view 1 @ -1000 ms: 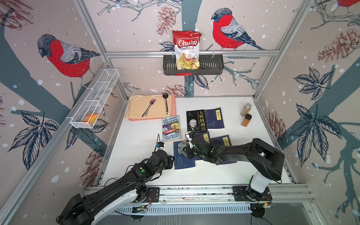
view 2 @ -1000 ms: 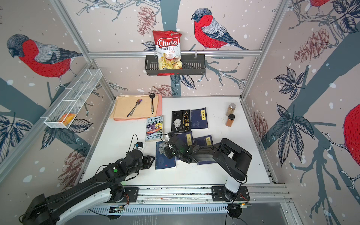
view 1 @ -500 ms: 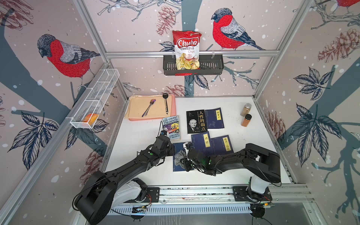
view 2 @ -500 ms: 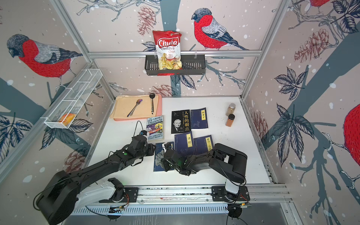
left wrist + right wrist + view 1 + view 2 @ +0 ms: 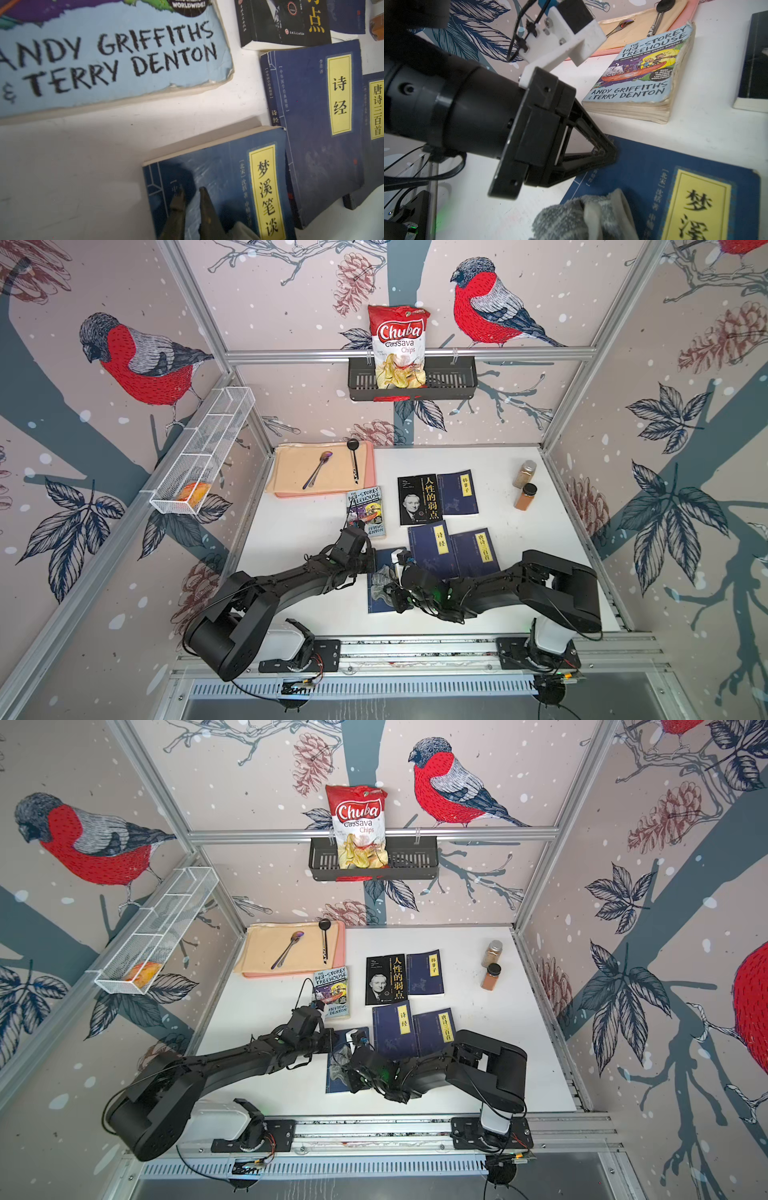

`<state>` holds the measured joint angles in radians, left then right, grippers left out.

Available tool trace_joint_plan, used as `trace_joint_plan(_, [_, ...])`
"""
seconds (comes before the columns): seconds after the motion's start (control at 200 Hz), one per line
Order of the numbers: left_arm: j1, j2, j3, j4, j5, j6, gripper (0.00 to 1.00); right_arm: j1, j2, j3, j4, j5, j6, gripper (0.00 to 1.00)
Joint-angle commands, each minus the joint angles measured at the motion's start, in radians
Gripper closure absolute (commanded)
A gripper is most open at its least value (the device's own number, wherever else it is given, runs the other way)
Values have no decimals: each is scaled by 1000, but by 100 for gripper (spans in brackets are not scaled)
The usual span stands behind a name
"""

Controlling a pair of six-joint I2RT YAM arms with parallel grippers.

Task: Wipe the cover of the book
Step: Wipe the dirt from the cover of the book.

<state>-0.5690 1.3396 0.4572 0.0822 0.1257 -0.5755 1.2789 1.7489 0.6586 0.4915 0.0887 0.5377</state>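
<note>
Left wrist view first, Ben: the left gripper (image 5: 191, 197) has its tips planted on a corner of the blue book (image 5: 228, 166); its jaws are all but pressed together, a thin slit between them and nothing in it; I read that as pinning, not picking.

Agreed, Ana; the right wrist view shows the grey cloth (image 5: 571, 218) bunched on that same cover, just beside those tips; the right gripper (image 5: 394, 594) looks clamped on the cloth, though its own jaws are hidden.

And where does the book lie?

Flat on the white table (image 5: 83, 176), at the front between the two arms, hard against the 诗经 volume (image 5: 322, 124); so the wipe itself seems to be the step in hand.

Next move, then?

I'd say a drag of the cloth across towards the yellow label, light and even; the pin must hold so the book doesn't skid into its neighbour; the cloth should steer clear of the left tips.

Any writing?

The label reads 梦溪笔谈, with 沈括 著 beside it; next along is 诗经, then 唐诗三百首 (image 5: 376, 108); the black book (image 5: 417, 499) says 人性的弱点; the paperback (image 5: 639, 68) reads "The 143-Storey Treehouse, Andy Griffiths & Terry Denton"; the bag (image 5: 399, 348) says "Chuba Cassava Chips".
</note>
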Motion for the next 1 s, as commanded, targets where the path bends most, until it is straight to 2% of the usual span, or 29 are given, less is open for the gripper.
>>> trace_joint_plan(0.0, [10, 17, -2, 32, -23, 23, 85, -16, 4, 1, -93, 42, -52, 94])
trace_joint_plan(0.15, [27, 68, -2, 53, -15, 31, 87, -11, -43, 3, -119, 49, -63, 94])
trace_joint_plan(0.36, [39, 98, -24, 88, -1, 25, 88, 55, -89, 6, -136, 70, -18, 94])
trace_joint_plan(0.535, [46, 98, -43, 102, 8, 23, 88, 78, -26, 21, -59, 13, 20, 94])
trace_joint_plan(0.71, [49, 84, -60, 108, 18, 22, 88, 62, 89, 78, -59, 16, 32, 94])
trace_joint_plan(0.875, [50, 75, -71, 110, 22, 22, 88, -5, 95, 78, -39, 10, -2, 94])
trace_joint_plan(0.996, [54, 77, -75, 112, 23, 23, 88, 7, 73, 92, -67, 3, -30, 94])
